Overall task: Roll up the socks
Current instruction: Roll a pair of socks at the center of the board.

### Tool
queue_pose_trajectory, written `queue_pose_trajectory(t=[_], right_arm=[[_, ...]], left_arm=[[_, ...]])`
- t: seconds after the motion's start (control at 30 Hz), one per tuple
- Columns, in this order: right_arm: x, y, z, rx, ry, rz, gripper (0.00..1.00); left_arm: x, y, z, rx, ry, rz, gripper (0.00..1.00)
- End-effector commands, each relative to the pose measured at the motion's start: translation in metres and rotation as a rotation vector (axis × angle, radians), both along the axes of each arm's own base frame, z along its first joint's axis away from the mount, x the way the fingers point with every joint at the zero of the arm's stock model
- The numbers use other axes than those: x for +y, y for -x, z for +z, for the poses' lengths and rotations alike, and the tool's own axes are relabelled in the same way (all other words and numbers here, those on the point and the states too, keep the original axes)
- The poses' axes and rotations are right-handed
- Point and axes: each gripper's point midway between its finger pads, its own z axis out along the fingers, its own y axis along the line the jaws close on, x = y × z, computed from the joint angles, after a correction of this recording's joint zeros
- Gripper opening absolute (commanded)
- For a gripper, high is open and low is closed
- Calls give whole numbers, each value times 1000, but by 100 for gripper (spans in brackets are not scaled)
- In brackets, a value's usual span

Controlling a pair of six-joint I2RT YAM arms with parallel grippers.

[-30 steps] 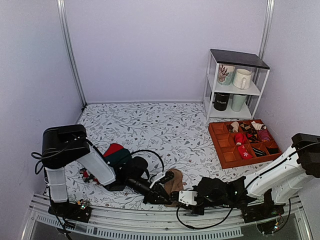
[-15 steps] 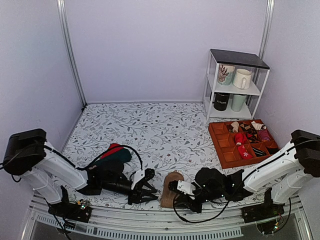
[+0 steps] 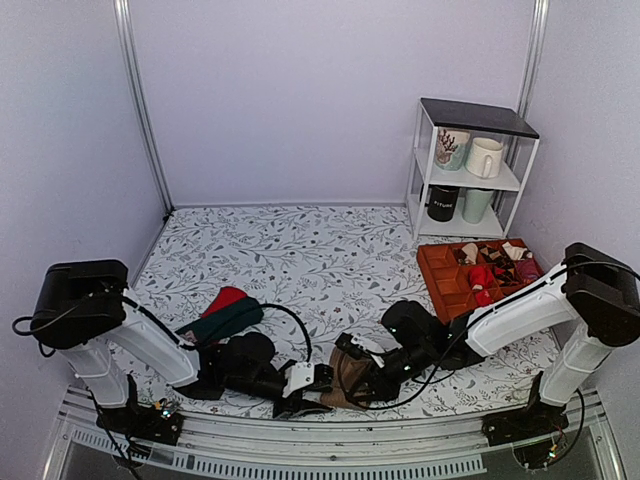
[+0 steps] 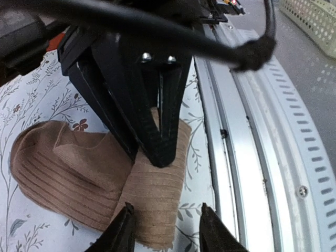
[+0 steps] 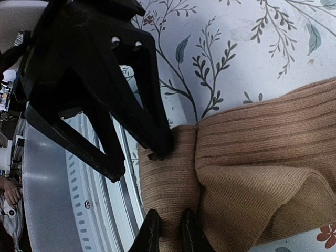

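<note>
Now the socks [image 3: 346, 371] lie folded between both hands: right hand [image 5: 169, 218] clamped on them, left hand [image 4: 167, 215] apart.

Socks [image 3: 346, 373]: tan-brown ribbed knit. They lie on the leaf-patterned desk [image 3: 300, 250], at its near edge, about centre. The rounded end lies flat; the other end is folded over it in a loose, wrinkled lap, not a tight roll.
</note>
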Motion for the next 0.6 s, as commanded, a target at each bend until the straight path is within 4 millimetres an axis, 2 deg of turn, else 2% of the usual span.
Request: queue_pose_trajectory(t=[0.0, 0.17, 0.3, 0.33, 0.37, 0.43, 0.5, 0.57], right_arm=[[-18, 16, -25, 121, 114, 8, 12], [-16, 16, -24, 142, 114, 9, 12], [-16, 18, -25, 157, 119, 14, 12], [-16, 18, -24, 159, 118, 17, 12], [-17, 19, -24, 162, 120, 19, 13], [-17, 19, -25, 166, 122, 20, 12], [-18, 19, -27, 165, 128, 21, 12], [-18, 18, -29, 164, 135, 17, 12]], left_arm=[[-6, 3, -2, -43, 12, -24, 42], [-8, 5, -13, -28, -16, -35, 41], [-9, 4, -23, -13, -43, -28, 29], [-9, 4, -26, -8, -54, -25, 29], [-8, 4, -28, -6, -62, -21, 32], [-7, 3, -32, -11, -75, -8, 51], [-5, 3, -34, -15, -79, -5, 54], [-4, 4, -31, -17, -71, -3, 62]])
